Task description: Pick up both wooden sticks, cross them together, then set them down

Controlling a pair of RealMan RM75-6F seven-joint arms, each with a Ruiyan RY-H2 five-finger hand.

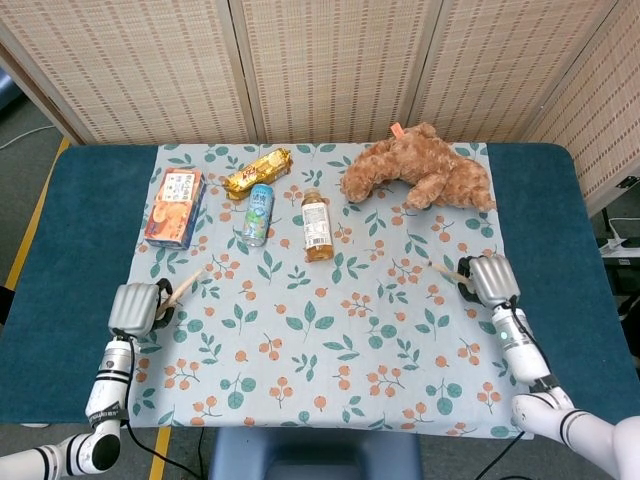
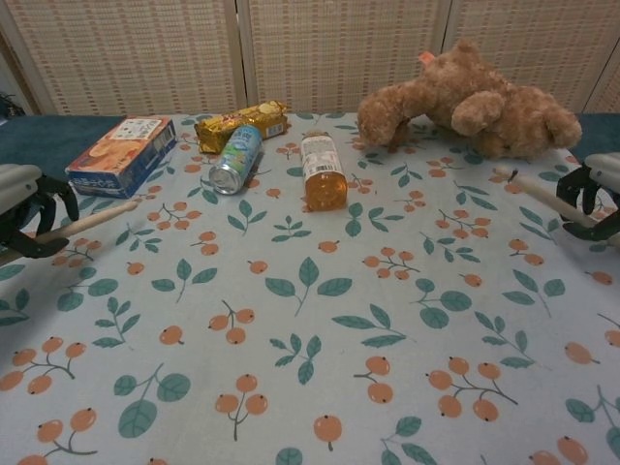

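Observation:
My left hand (image 1: 134,306) (image 2: 21,205) is low at the cloth's left edge, gripping one pale wooden stick (image 1: 184,284) (image 2: 92,220) whose free end points toward the middle of the table. At the right edge my right hand (image 1: 490,279) (image 2: 599,197) grips the other wooden stick (image 1: 448,271) (image 2: 544,194), its tip pointing left and slightly up. The two sticks are far apart, one on each side of the table. Both lie close to the cloth; whether they touch it I cannot tell.
On the leaf-print cloth (image 1: 330,340) at the back lie an orange snack box (image 1: 175,206), a gold snack packet (image 1: 257,172), a light-blue can (image 1: 259,213), a tea bottle (image 1: 317,224) and a brown plush bear (image 1: 420,177). Blue table edges (image 1: 60,290) flank the cloth.

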